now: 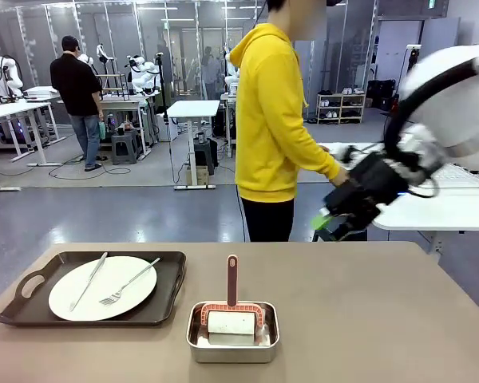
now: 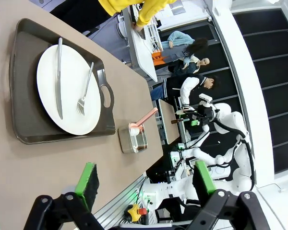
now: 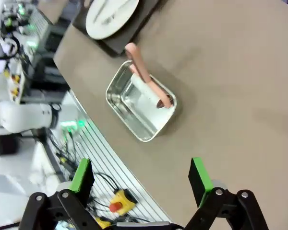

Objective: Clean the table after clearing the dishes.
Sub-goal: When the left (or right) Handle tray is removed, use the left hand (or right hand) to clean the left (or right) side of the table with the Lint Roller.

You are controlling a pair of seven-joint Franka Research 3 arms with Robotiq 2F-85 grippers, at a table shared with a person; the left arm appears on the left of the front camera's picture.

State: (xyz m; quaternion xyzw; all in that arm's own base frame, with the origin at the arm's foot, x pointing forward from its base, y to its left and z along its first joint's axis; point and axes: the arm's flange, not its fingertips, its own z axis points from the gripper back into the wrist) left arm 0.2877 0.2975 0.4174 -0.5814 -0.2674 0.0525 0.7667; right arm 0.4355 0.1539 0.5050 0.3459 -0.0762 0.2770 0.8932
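The tan desk [image 1: 367, 319] lies mostly bare. At its near edge a steel pan [image 1: 232, 345] holds a pink-handled roller [image 1: 232, 281], probably parked there ready for wiping. Left of it, a dark tray [image 1: 32, 309] carries a white plate [image 1: 104, 297] with knife [image 1: 89, 279] and fork [image 1: 129, 282], not yet cleared. The left hand [image 2: 145, 178] hovers near that tray, spread wide and empty. The right hand [image 1: 323, 219], raised at the far edge, is likewise released. Beyond stands a person [image 1: 275, 120].
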